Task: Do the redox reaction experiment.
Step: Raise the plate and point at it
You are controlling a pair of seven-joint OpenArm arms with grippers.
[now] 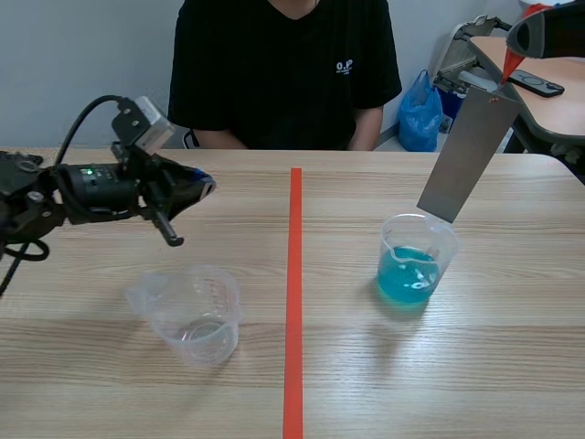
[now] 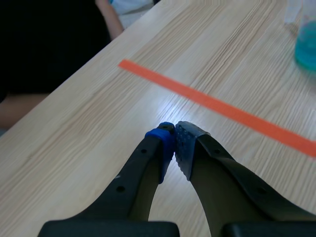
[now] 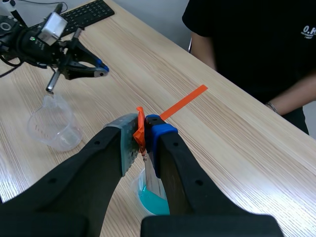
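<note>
The left gripper hangs above the pale wooden table, its blue-padded fingers pressed together on nothing. Below it and a little nearer the robot stands an empty clear plastic measuring beaker. Well off to its right, past the tape line, a clear plastic beaker of blue liquid sits below and to the left of the raised right gripper. That gripper is clamped on the orange-taped top of a flat grey metal strip, which slants down from the fingers to the beaker's mouth.
</note>
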